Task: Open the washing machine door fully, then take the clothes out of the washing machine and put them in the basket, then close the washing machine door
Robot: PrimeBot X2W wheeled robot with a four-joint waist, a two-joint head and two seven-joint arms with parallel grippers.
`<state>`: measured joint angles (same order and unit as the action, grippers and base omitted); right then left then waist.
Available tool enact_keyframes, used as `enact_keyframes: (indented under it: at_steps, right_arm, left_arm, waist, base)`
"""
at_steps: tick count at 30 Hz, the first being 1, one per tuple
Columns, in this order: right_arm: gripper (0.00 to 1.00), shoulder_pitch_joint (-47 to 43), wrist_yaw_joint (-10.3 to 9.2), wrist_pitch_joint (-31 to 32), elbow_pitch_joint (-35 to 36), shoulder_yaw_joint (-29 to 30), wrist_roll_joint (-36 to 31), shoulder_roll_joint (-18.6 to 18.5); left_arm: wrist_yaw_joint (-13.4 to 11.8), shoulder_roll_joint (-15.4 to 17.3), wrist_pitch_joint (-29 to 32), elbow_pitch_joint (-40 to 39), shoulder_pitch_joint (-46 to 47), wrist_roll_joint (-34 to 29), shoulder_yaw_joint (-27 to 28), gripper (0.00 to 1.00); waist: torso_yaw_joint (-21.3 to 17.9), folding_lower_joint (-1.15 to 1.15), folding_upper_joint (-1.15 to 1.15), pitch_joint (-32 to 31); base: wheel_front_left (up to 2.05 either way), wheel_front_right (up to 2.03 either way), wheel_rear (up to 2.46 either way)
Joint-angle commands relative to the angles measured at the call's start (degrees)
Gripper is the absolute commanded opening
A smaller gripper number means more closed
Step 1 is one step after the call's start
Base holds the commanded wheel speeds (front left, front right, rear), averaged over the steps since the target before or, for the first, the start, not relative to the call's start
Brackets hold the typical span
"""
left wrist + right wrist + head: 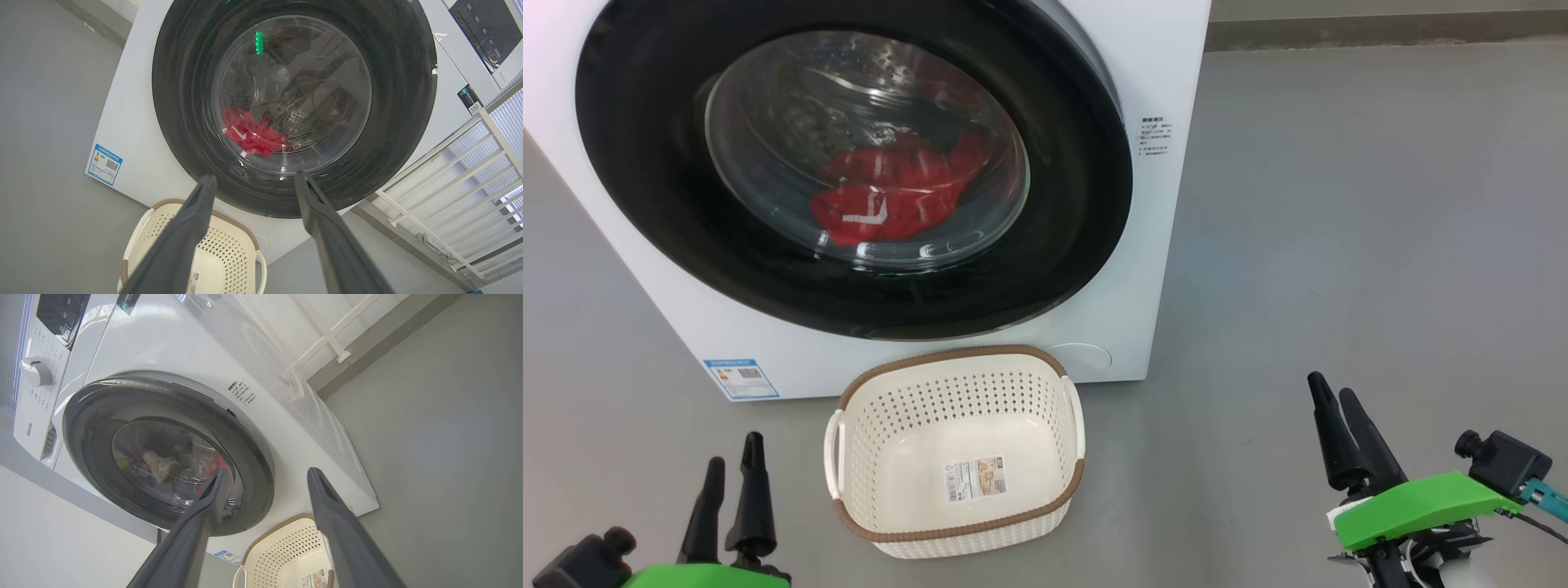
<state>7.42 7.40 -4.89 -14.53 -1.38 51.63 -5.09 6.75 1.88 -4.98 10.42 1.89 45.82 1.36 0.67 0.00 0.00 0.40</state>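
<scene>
Smooth grey floor (1356, 212) meets a dark skirting strip (1380, 33) under a pale wall (1380, 8); white railing (481, 117) alongside.

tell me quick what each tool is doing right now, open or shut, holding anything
Left tool: open, holding nothing.
Right tool: open, holding nothing.

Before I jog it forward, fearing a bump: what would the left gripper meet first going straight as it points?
Probably the washing machine door, at its lower black rim under the glass; distance from the left gripper is unclear.
</scene>
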Motion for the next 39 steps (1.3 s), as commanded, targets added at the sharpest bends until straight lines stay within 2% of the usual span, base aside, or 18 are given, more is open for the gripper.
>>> enact_keyframes:
  at_steps: [1,39]
  right_arm:
    - [1.00,3.04,0.05,-1.00,1.34,-1.42,-2.64,-0.30]
    - [1.00,5.70,0.08,-7.20,1.32,-6.70,-26.83,-1.83]
  left_arm:
    - [-0.20,0.99,-0.91,-2.07,2.62,-2.39,0.84,1.00]
    - [-0.26,0.97,-7.11,-5.67,2.62,-28.62,0.56,1.00]
  waist:
    - [0.03,0.00,0.00,0.00]
    - [0.53,0.00,0.00,-0.58]
  base:
    - [0.00,0.00,0.00]
    - [0.00,0.00,0.00]
